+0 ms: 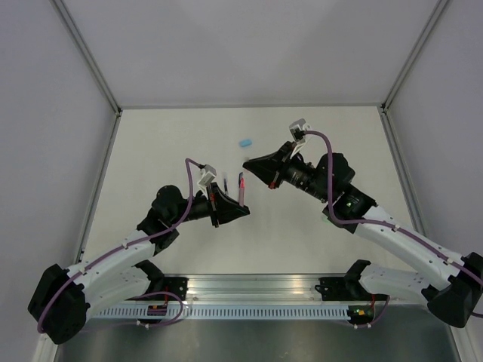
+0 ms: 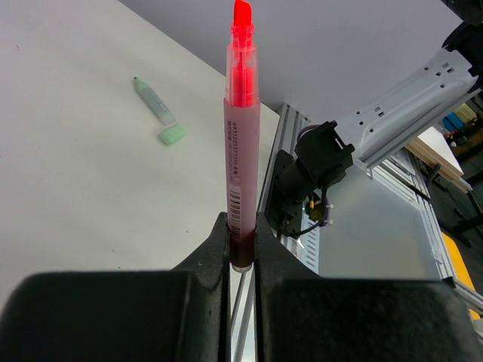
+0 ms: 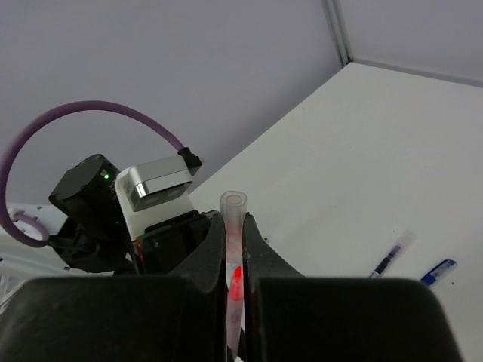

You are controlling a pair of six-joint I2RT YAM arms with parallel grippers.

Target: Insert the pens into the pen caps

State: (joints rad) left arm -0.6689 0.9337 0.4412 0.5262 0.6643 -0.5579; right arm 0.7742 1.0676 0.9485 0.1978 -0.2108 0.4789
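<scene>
Pink pen point(image 2: 241, 151) upright, pinched at its base by left gripper point(image 2: 241, 235). Right gripper point(image 3: 235, 240) clamps clear cap point(image 3: 234, 205). Green marker point(image 2: 154, 99) lies on table point(image 2: 68, 196), green cap point(image 2: 172, 134) just beside.

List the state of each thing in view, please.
left pincer: shut on pink pen
pink pen: uncapped, held at rear end
right pincer: shut on clear cap
clear cap: held, mouth free
green marker: uncapped, lying flat
green cap: off, lying alongside
light blue cap: lying loose
</scene>
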